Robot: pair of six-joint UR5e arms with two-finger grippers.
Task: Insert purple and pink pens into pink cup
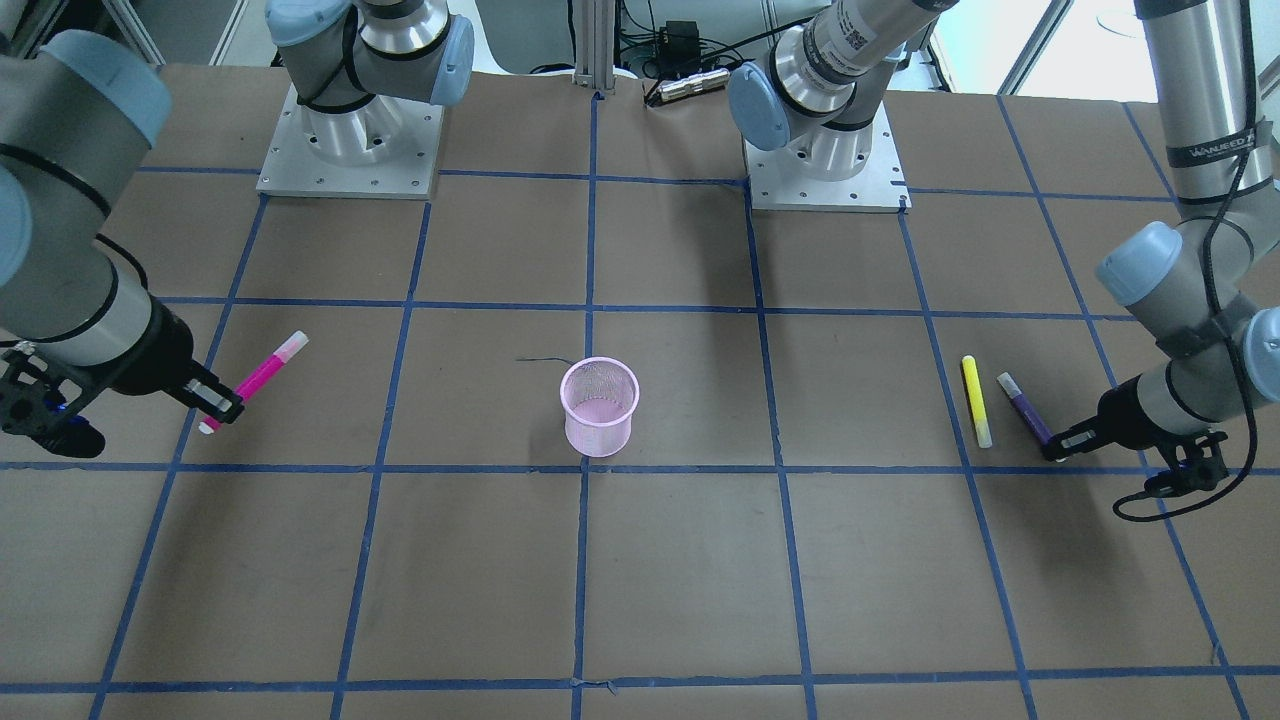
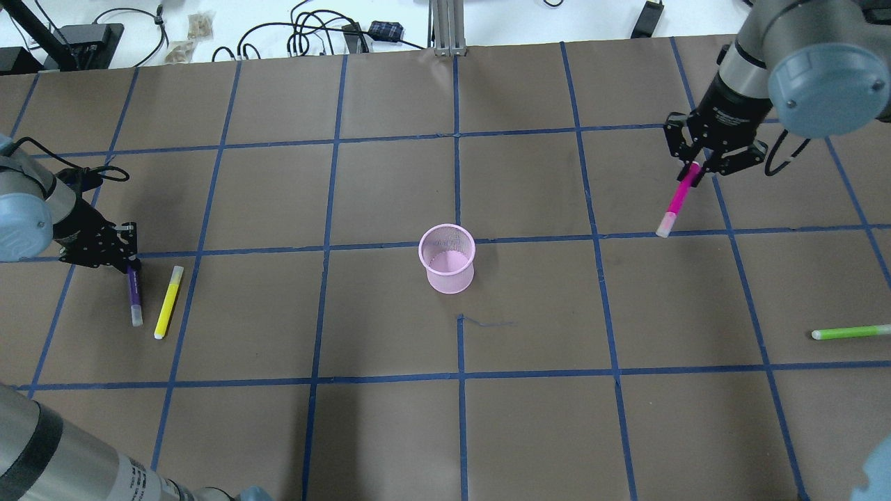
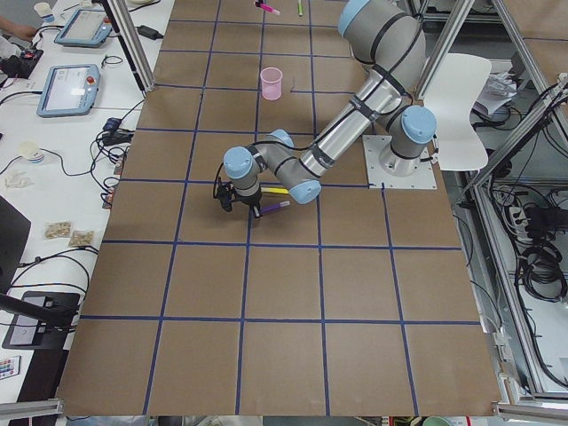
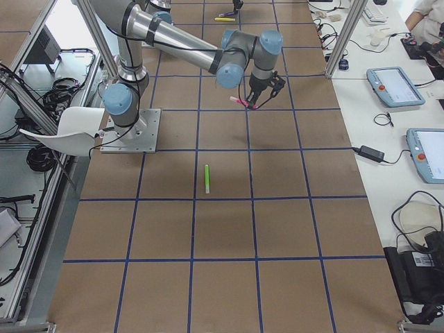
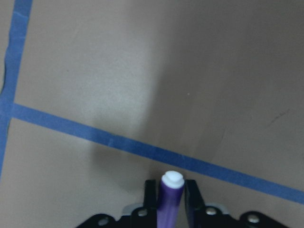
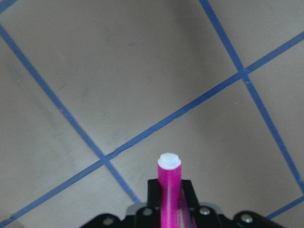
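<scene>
The pink mesh cup (image 1: 599, 406) stands upright at the table's middle; it also shows in the overhead view (image 2: 447, 257). My left gripper (image 2: 131, 266) is closing on one end of the purple pen (image 2: 134, 299), low at the table; in the left wrist view the pen (image 5: 168, 199) sits between the fingers (image 5: 151, 190). My right gripper (image 2: 696, 169) is shut on the pink pen (image 2: 675, 205), which slants out of it toward the cup's side. In the right wrist view the pink pen (image 6: 169, 190) sticks out between the jaws. Both pens are far from the cup.
A yellow pen (image 2: 168, 301) lies right beside the purple pen, also in the front view (image 1: 977, 400). A green pen (image 2: 850, 332) lies at the right edge of the overhead view. Blue tape lines grid the brown table. The arm bases (image 1: 350, 150) stand at the robot's side.
</scene>
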